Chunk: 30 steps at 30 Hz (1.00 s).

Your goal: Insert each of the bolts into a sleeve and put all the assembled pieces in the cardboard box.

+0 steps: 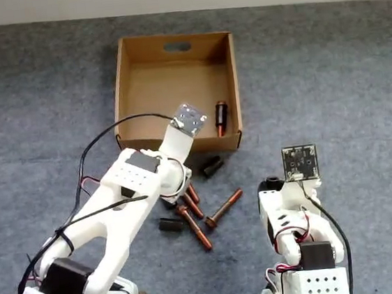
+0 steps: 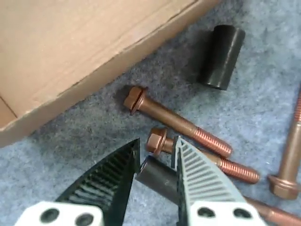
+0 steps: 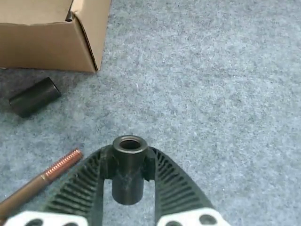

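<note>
Sleeves and bolts lie on the grey surface just in front of the cardboard box [image 1: 121, 91], off its near wall. We see the right gripper [image 3: 129, 157] in front of the box and out past its right corner. Its fingers are closed on an upright sleeve [image 3: 127, 181], whose open bore shows above the fingertips. We find the left gripper [image 2: 157, 143] low over the surface close to the box's near wall. Its fingers are part open over a second sleeve [image 2: 157, 178], which lies slantwise between them. A loose sleeve [image 1: 212, 166] rests just beside the near wall, towards the right corner. Copper bolts [image 2: 176, 121] lie scattered a little farther from that wall. One has its head at the second sleeve's end, touching or just beside it; we cannot tell which. Inside the box, against its right wall near the front, lies an assembled piece [image 1: 221, 118], bolt in sleeve.
</note>
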Each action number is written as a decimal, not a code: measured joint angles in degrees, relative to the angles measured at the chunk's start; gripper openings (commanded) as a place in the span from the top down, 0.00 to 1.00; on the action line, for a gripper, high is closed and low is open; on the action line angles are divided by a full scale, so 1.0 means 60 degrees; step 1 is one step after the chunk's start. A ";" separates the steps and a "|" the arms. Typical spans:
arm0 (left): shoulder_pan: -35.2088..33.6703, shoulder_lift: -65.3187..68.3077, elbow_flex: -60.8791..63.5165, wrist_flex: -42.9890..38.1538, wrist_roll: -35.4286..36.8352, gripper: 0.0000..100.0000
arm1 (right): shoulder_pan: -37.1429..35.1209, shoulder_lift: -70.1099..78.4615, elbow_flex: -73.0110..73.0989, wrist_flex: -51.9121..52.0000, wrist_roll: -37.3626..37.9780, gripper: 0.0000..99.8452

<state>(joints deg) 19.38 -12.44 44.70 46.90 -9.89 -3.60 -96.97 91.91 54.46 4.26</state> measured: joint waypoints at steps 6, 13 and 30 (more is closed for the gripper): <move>0.0000 0.0000 0.0000 0.0000 0.0000 0.86 | 0.0000 0.0000 0.0000 0.0000 0.0000 0.99; 0.0000 0.0000 0.0000 0.0000 0.0000 0.86 | 0.0000 0.0000 0.0000 0.0000 0.0000 0.99; 0.0000 0.0000 0.0000 0.0000 -0.0542 0.86 | 0.0000 0.0000 0.0000 0.0000 0.0000 0.99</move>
<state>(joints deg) 19.38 -12.44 44.70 46.90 -13.14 -3.60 -96.97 91.91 54.46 4.26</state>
